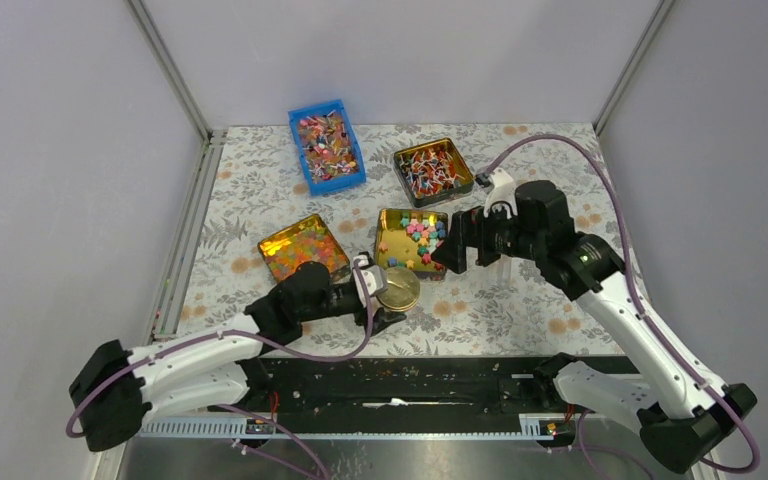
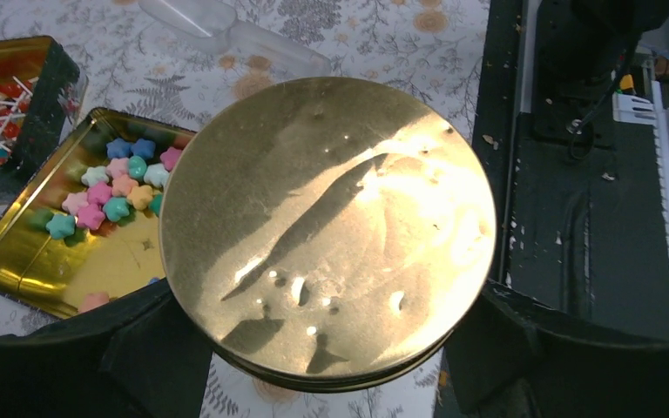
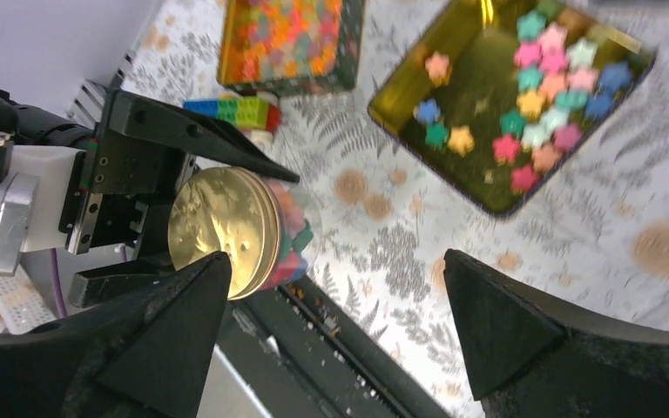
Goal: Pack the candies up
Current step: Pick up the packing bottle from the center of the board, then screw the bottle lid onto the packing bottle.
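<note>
We're clamping the jar [image 3: 225, 231] in the left gripper [image 1: 384, 296], right gripper [image 3: 335, 261] gaping empty; slack grip risks spilling candies [image 3: 550, 87].

The left arm [image 1: 190, 355] and the right arm [image 1: 640, 330] are white tubes with big black joints. A thin purple cable [image 1: 560, 140] loops along each one. The left gripper [image 1: 386, 290] and right gripper [image 1: 446, 255] are black, with pointy wedge fingers [image 3: 505, 322]. A white block [image 3: 39, 200] sits behind the left one's fingers.
</note>
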